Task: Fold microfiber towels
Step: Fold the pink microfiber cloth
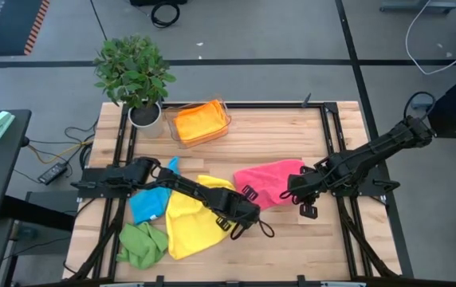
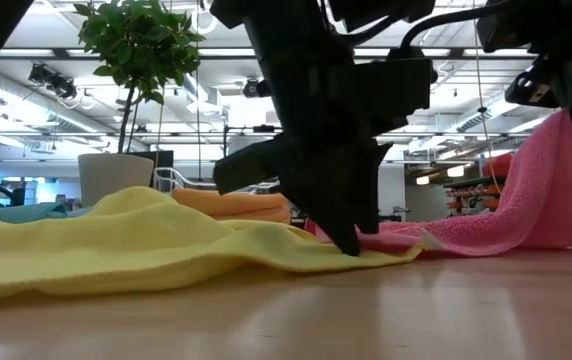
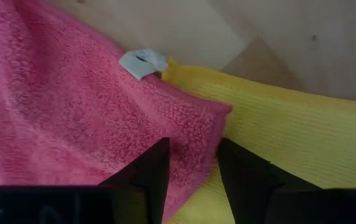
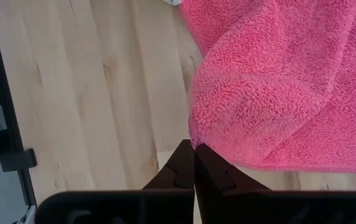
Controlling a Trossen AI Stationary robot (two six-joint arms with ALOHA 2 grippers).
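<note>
The pink towel (image 1: 272,179) lies mid-table, and its right corner is raised in my shut right gripper (image 1: 296,191). Its left edge (image 3: 196,118) overlaps the yellow towel (image 1: 188,223), which is spread on the table near the front. My left gripper (image 3: 193,165) points down at that overlap, open, one finger over the pink cloth and one over the yellow. A blue towel (image 1: 147,203) and a crumpled green towel (image 1: 142,243) lie to the left. An orange towel (image 1: 198,119) sits folded in a clear tray. My left gripper comes from above with its fingertips (image 2: 351,240) down at the seam of pink and yellow cloth; the pink edge (image 3: 193,134) lies in the gap between the fingers. I cannot tell whether they touch it. My right gripper pinches a corner of the pink towel (image 4: 196,140) between its fingertips, slanting down from the table's right. That corner is lifted, and the cloth slopes from it (image 2: 566,150) down to the table, where the remainder lies.
A potted plant (image 1: 136,76) stands at the far left corner beside the clear tray (image 1: 224,127). Bare wood lies along the near right part of the table (image 1: 308,247) and at the far right (image 1: 292,131). A white label (image 3: 142,62) marks the pink towel's edge.
</note>
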